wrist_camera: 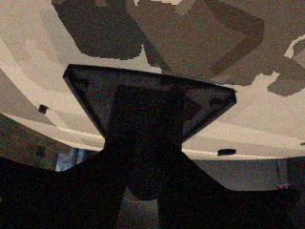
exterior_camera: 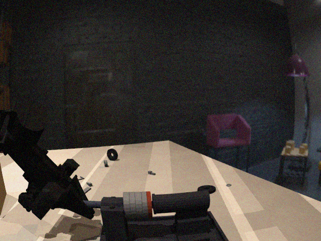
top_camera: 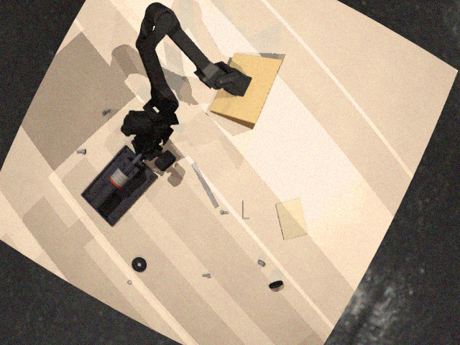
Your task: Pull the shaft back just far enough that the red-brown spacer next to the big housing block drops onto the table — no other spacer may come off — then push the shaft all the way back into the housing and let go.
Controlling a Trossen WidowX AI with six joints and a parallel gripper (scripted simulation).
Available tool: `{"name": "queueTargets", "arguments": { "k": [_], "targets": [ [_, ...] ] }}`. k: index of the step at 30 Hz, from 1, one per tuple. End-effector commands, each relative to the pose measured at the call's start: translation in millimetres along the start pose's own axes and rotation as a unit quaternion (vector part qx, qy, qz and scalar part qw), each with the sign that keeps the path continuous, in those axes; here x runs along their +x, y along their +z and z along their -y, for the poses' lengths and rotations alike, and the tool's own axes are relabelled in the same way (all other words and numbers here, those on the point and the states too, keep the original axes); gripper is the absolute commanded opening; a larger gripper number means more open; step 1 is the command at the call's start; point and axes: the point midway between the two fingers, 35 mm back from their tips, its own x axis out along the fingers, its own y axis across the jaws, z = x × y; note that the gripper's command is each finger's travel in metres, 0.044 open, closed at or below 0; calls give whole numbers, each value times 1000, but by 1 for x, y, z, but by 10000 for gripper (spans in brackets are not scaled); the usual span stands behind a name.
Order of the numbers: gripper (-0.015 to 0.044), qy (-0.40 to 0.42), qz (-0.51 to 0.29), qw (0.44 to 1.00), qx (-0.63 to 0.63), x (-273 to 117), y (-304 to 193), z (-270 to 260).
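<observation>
The gripper (top_camera: pixel 143 154) (exterior_camera: pixel 88 203) (wrist_camera: pixel 147 137) pinches the shaft (top_camera: pixel 136 159) (exterior_camera: pixel 94 204) at lower left of the exterior frame; the red-brown spacer (top_camera: pixel 113 183) (exterior_camera: pixel 149 204) sits beside the housing (top_camera: pixel 106 196) (exterior_camera: pixel 181 203). Draw straight along the axis — slowly — stopping once that spacer drops.

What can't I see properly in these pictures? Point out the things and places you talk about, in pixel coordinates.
- Gripper (top_camera: pixel 143 154) (exterior_camera: pixel 89 207) tips on the shaft (top_camera: pixel 136 159) (exterior_camera: pixel 94 204): top view, the gripper's own body covers most of them.
- Shaft inside the spacers (top_camera: pixel 119 176) (exterior_camera: pixel 135 205): exterior view, the spacers wrap around it.
- Arm (exterior_camera: pixel 15 155): exterior view, the left edge cuts it off.
- Tray's bottom end (exterior_camera: pixel 153 234): exterior view, the lower edge cuts it off.
- Fingertips: wrist view, too dark.
</observation>
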Motion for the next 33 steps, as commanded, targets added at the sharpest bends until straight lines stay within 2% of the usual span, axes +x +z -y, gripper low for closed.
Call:
{"name": "queueTargets", "arguments": {
  "k": [1,33],
  "targets": [
    [0,0,0,1000,-2,-1,1,0],
    [0,0,0,1000,-2,-3,3,0]
  ]
}}
